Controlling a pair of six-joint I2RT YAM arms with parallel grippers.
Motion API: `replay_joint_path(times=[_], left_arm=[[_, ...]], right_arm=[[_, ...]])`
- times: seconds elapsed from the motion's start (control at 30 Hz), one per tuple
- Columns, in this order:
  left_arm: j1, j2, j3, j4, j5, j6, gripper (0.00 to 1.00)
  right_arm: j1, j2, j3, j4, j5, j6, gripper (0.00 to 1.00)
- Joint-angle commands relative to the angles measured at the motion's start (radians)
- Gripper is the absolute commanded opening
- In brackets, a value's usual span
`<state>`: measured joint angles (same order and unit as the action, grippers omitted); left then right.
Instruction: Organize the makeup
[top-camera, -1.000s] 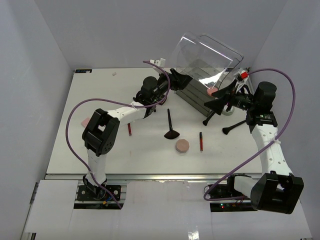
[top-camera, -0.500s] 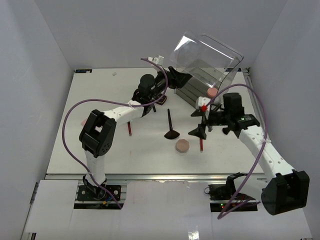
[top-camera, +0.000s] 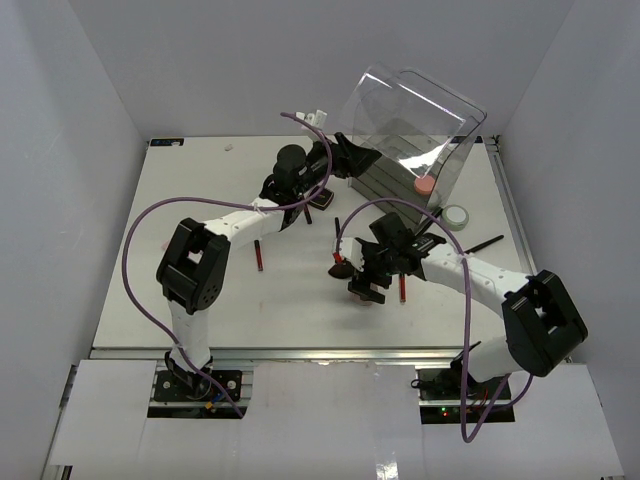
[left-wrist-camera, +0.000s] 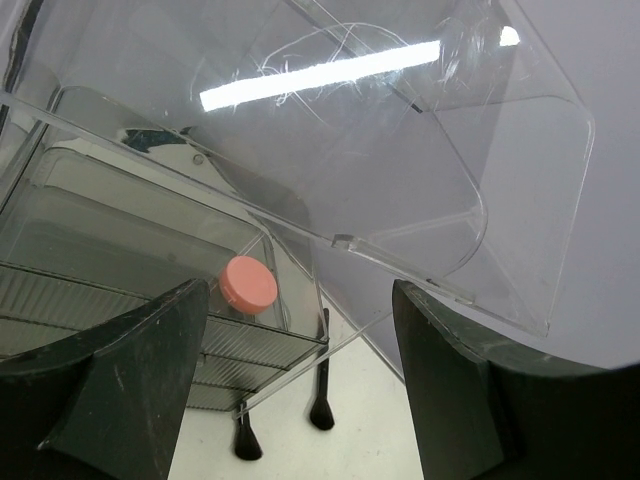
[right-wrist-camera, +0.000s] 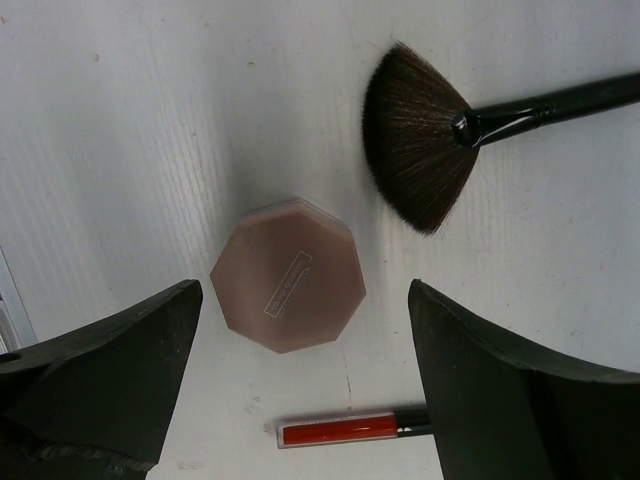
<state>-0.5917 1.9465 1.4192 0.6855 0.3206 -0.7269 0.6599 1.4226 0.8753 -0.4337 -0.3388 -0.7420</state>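
A pink octagonal puff (right-wrist-camera: 288, 288) lies flat on the white table, directly under my right gripper (right-wrist-camera: 302, 292). That gripper is open and its fingers straddle the puff without touching it. A black fan-headed brush (right-wrist-camera: 415, 150) lies just beyond the puff, and a red pencil stick (right-wrist-camera: 350, 430) lies on its near side. From above, my right gripper (top-camera: 358, 280) covers most of the puff, with the fan brush (top-camera: 339, 238) and the red stick (top-camera: 402, 288) on either side. My left gripper (top-camera: 345, 160) is open at the raised clear lid (left-wrist-camera: 400, 150). A pink round compact (left-wrist-camera: 248, 284) sits in the box.
The clear drawer box (top-camera: 400, 185) stands at the back right with its lid tilted up. Two black brushes (left-wrist-camera: 322, 400) lie beside it. A second red stick (top-camera: 258, 258) lies left of centre. A white round pot (top-camera: 456, 216) and another brush (top-camera: 487, 244) lie at the right.
My right arm has swung left from beside the box, across the table, to hover over the puff. The left arm has stayed at the lid.
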Motion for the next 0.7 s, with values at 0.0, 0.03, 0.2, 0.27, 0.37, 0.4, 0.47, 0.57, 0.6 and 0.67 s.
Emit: replay_joint_path(times=[0.0, 0.03, 0.2, 0.27, 0.37, 0.4, 0.47, 0.57, 0.6, 0.67], left_arm=[[0.013, -0.093, 0.050, 0.016, 0.022, -0.010, 0.84], [0.013, -0.092, 0.050, 0.016, 0.023, -0.011, 0.84], [0.016, -0.094, 0.050, 0.014, 0.023, -0.013, 0.84], [0.017, -0.094, 0.048, 0.012, 0.023, -0.014, 0.84], [0.019, -0.095, 0.045, 0.012, 0.025, -0.016, 0.84], [0.020, -0.095, 0.044, 0.012, 0.025, -0.016, 0.84], [0.023, -0.094, 0.043, 0.013, 0.025, -0.018, 0.84], [0.024, -0.094, 0.041, 0.015, 0.027, -0.026, 0.84], [0.025, -0.094, 0.041, 0.016, 0.028, -0.026, 0.84], [0.026, -0.095, 0.039, 0.016, 0.028, -0.028, 0.84]], right_arm=[[0.021, 0.004, 0.007, 0.069, 0.064, 0.147, 0.90], [0.024, 0.004, 0.007, 0.069, 0.063, 0.148, 0.90], [0.044, 0.036, 0.001, 0.085, 0.101, 0.199, 0.90], [0.053, 0.047, -0.006, 0.085, 0.107, 0.202, 0.90], [0.074, 0.059, -0.014, 0.091, 0.129, 0.227, 0.90], [0.083, 0.063, -0.016, 0.095, 0.146, 0.239, 0.90], [0.099, 0.072, -0.020, 0.103, 0.189, 0.255, 0.90], [0.107, 0.076, -0.023, 0.107, 0.218, 0.286, 0.90], [0.110, 0.076, -0.026, 0.107, 0.224, 0.288, 0.90], [0.119, 0.075, -0.036, 0.105, 0.236, 0.289, 0.90]])
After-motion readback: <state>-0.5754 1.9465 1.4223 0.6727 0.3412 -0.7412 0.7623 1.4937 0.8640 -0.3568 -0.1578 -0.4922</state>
